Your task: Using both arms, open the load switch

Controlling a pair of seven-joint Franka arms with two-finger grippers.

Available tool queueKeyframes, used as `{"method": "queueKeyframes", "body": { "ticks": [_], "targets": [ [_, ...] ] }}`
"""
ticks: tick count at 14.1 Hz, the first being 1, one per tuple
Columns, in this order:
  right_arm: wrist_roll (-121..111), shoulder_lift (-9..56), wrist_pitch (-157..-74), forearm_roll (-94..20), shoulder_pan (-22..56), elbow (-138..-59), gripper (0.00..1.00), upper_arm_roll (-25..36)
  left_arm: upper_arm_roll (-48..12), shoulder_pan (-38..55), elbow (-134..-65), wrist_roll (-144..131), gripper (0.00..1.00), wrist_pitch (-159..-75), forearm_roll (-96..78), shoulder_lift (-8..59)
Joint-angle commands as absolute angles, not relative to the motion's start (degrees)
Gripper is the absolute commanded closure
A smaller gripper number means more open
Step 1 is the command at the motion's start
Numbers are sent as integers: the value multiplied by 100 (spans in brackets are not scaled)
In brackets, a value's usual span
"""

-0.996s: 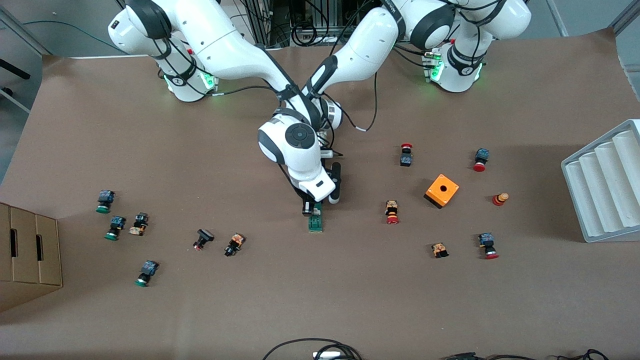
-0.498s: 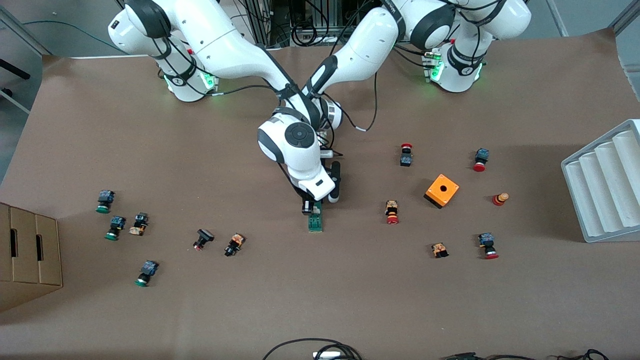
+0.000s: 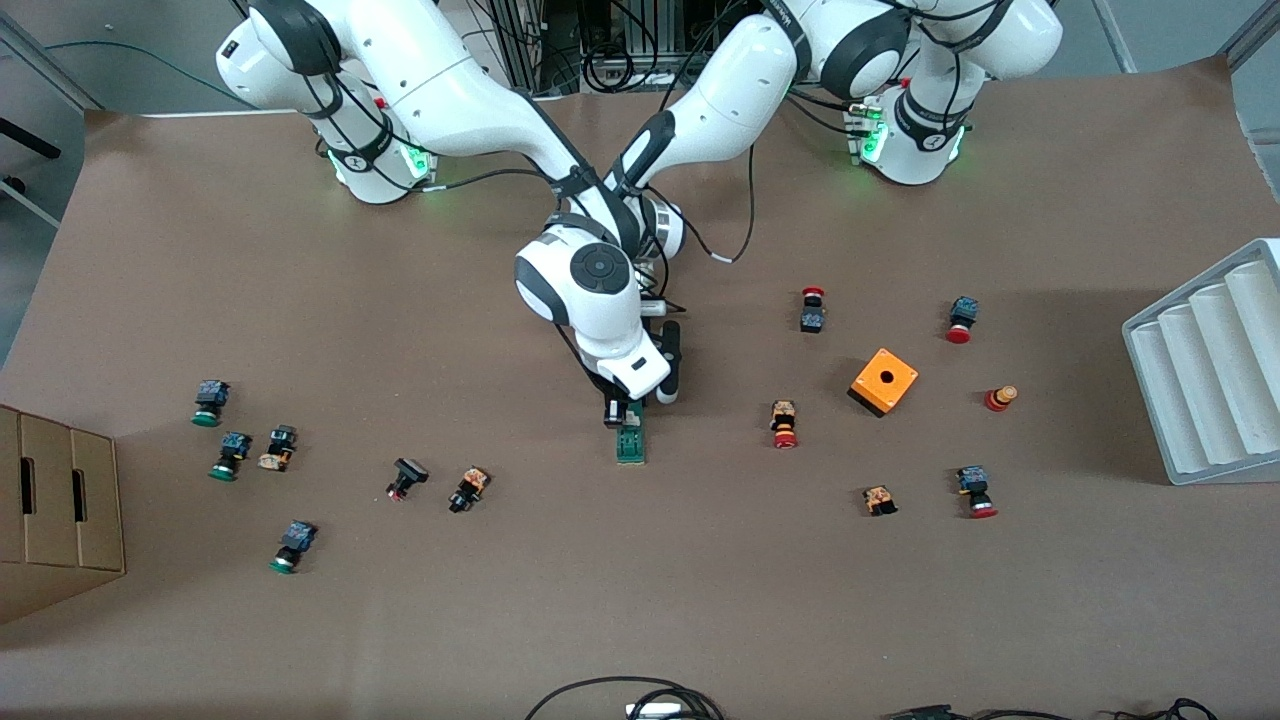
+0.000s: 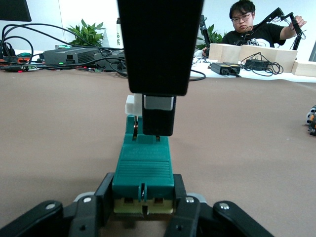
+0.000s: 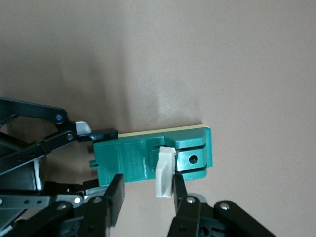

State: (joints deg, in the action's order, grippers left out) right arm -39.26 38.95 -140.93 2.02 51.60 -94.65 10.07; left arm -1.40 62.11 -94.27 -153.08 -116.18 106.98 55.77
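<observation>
Right gripper [image 5: 145,197]: arm bent steeply down at mid-worktop [image 3: 640,600], fingers part open over the switch [image 3: 630,443] at its white lever [image 5: 164,172]. Left gripper [image 4: 143,207]: arm reaching low under the right arm, clenched on the switch's end. Switch: flat on worktop.

The load switch [image 3: 630,443] lies flat on the table [image 3: 640,600] near its middle. The left gripper [image 4: 143,210] clamps the end of the switch that lies farther from the front camera, and the right gripper [image 5: 145,195] comes down from above onto the switch's lever [image 5: 164,172]. Toward the left arm's end of the table sit a box with a hole [image 3: 884,381], several push buttons [image 3: 784,424] around it, and a ridged tray [image 3: 1210,365] at the edge. Toward the right arm's end lie more push buttons [image 3: 230,455] and a cardboard box [image 3: 55,510] at the edge.
</observation>
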Motion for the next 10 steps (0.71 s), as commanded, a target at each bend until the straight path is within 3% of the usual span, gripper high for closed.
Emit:
{"method": "queueKeyframes", "body": {
  "ticks": [1, 10],
  "targets": [
    [-3841, 3700, -14071, 404, 5159, -9764, 53, 932, -167, 6223, -9439, -15381, 48, -11593, 10617, 5555],
    [-3850, 3604, -14098, 413, 5142, -9870, 54, 923, -167, 6223, -9439, -15381, 48, -11593, 10617, 5555]
  ]
}}
